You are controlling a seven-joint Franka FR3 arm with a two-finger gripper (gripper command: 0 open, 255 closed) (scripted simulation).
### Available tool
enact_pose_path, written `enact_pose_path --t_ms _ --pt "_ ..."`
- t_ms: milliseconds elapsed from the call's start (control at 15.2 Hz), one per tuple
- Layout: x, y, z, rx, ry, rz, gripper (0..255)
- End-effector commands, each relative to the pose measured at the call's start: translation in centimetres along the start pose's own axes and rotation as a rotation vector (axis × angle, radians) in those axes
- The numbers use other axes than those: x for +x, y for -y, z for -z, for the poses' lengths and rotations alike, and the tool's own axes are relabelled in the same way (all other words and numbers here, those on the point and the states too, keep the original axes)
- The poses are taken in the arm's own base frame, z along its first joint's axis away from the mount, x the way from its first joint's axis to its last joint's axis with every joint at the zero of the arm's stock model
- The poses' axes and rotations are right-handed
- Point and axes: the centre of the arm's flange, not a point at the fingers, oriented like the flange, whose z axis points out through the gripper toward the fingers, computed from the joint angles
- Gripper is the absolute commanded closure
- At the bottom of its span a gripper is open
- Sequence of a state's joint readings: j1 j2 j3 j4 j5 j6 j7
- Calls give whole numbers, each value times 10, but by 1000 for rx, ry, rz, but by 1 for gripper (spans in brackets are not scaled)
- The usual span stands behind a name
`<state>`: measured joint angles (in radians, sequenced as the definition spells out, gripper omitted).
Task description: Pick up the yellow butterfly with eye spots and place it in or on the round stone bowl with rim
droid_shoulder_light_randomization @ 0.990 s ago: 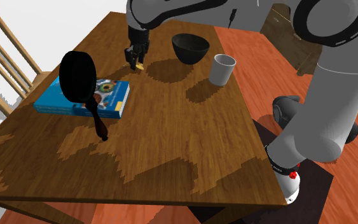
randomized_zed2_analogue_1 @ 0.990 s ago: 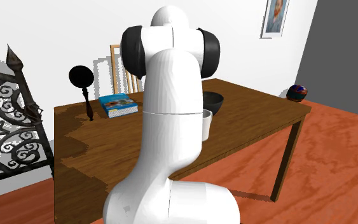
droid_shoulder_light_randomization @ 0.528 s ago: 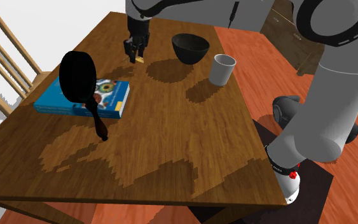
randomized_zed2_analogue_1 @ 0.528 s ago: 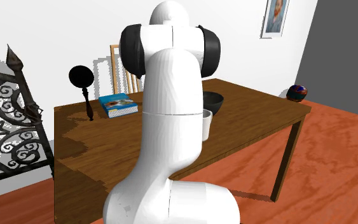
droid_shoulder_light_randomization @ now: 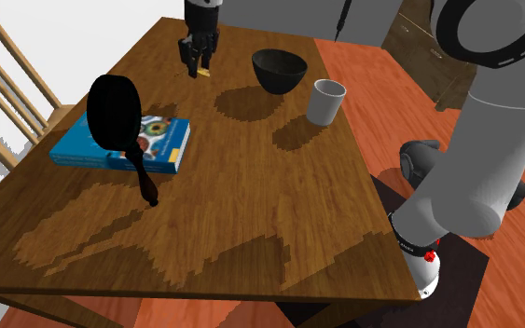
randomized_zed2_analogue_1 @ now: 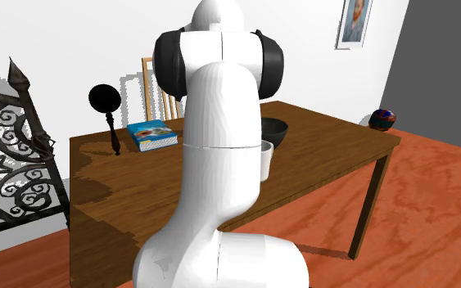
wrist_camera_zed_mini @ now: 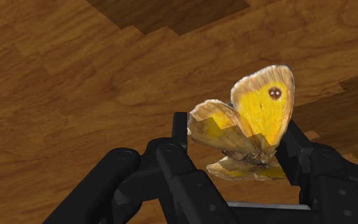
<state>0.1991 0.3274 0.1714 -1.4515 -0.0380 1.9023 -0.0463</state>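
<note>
Wrist view first: the black jaws are pinching the yellow-orange butterfly with a dark eye spot on its wing low on its body, and the wings stand up between them. The brown wooden surface lies beneath, and I read it as no longer touching the insect.

The shoulder view shows me what changed. A second ago the jaws were down close to the wood; now they have risen and carry the butterfly above the far part of the surface. So I judge the pick done and the carry just starting.

The dark round bowl with a rim sits just to the shoulder view's right of the jaws, and a white cup stands a little further right. A short sideways move over the rim comes next, then the release.
</note>
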Motion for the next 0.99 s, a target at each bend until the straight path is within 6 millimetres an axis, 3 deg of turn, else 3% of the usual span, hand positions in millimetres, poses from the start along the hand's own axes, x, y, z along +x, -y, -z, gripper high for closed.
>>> enact_pose_path --t_ms 0,924 --pt "0 1 10 0 0 0 255" --pt "10 1 83 0 0 0 255"
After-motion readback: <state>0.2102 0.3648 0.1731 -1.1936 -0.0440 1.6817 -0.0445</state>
